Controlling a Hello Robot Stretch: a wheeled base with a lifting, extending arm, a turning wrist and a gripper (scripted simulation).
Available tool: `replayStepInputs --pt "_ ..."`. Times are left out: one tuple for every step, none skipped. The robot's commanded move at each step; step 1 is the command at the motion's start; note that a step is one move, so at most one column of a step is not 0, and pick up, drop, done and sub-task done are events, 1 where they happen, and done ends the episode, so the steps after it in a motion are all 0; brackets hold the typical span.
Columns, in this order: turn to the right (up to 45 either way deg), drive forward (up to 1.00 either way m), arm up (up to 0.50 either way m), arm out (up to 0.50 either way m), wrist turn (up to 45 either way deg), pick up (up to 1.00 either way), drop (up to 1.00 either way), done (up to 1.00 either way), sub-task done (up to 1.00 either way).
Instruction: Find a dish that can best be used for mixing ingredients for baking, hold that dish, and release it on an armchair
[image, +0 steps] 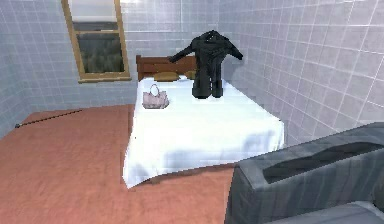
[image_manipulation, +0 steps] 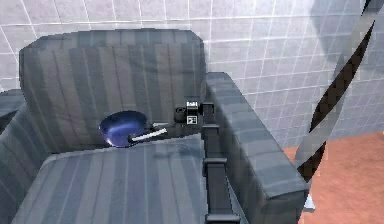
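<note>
A dark blue bowl (image_manipulation: 122, 128) sat low against the backrest of the grey striped armchair (image_manipulation: 110, 60), at the rear of the seat cushion. The gripper (image_manipulation: 141, 131) reached toward it from the arm (image_manipulation: 213, 170), its thin fingers (image_manipulation: 150, 129) at the bowl's rim. Whether it had hold of the bowl, or how its fingers were set, could not be told. In the forward view, the armchair's corner (image: 310, 180) showed beside a white-sheeted bed (image: 200, 125) bearing a dark garment (image: 207, 60) and a pale bag (image: 157, 97), below a window (image: 95, 40).
</note>
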Motion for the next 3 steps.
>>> replayStepInputs --pt "0.0 0.00 0.00 0.00 0.0 0.00 1.00 0.00 0.00" --pt "0.0 0.00 0.10 0.00 0.0 0.00 0.00 0.00 0.00" --pt "0.0 0.00 0.00 -0.08 0.0 0.00 0.00 0.00 0.00"
